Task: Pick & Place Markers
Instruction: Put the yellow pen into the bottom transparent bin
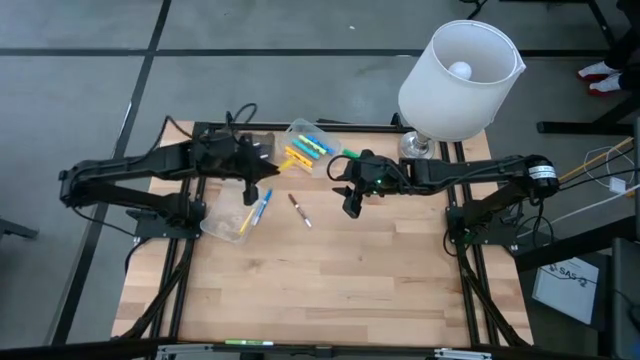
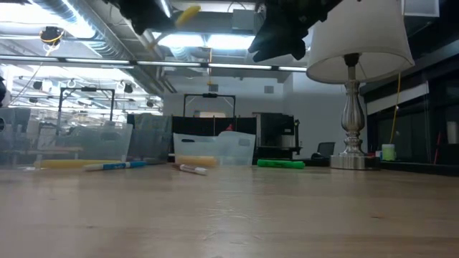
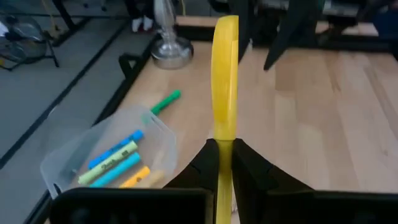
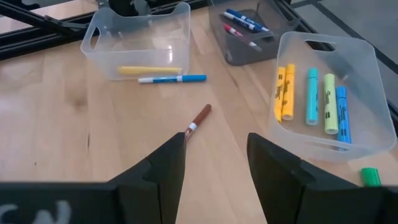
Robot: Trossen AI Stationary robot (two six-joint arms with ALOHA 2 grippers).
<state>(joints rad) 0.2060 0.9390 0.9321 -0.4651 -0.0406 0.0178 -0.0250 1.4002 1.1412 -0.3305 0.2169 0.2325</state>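
Note:
My left gripper (image 3: 224, 152) (image 1: 264, 172) hangs high over the table's far left, shut on a yellow marker (image 3: 224, 81) (image 2: 188, 14). A clear bin (image 1: 305, 145) (image 4: 329, 93) at the far middle holds several markers in yellow, blue and green. A second clear bin (image 1: 228, 215) (image 4: 137, 40) at the left holds one yellow marker (image 4: 149, 70). A blue marker (image 1: 262, 208), a brown marker (image 1: 300, 210) (image 4: 198, 118) and a green marker (image 1: 350, 153) lie flat on the table. My right gripper (image 1: 340, 190) (image 4: 214, 155) hovers open over the middle, holding nothing. My left gripper pinches the yellow marker between its two fingers at the marker's rear part (image 3: 224, 163). The marker lies along the fingers and sticks out well past their tips toward the table's right. It is lifted clear, high above the table.
A lamp (image 1: 455, 75) with a white shade stands at the far right, its base (image 3: 169, 50) on the table. A dark bin (image 4: 249, 31) with blue and red pens sits behind the left clear one. Bare wood (image 1: 330, 280) fills the table's near half.

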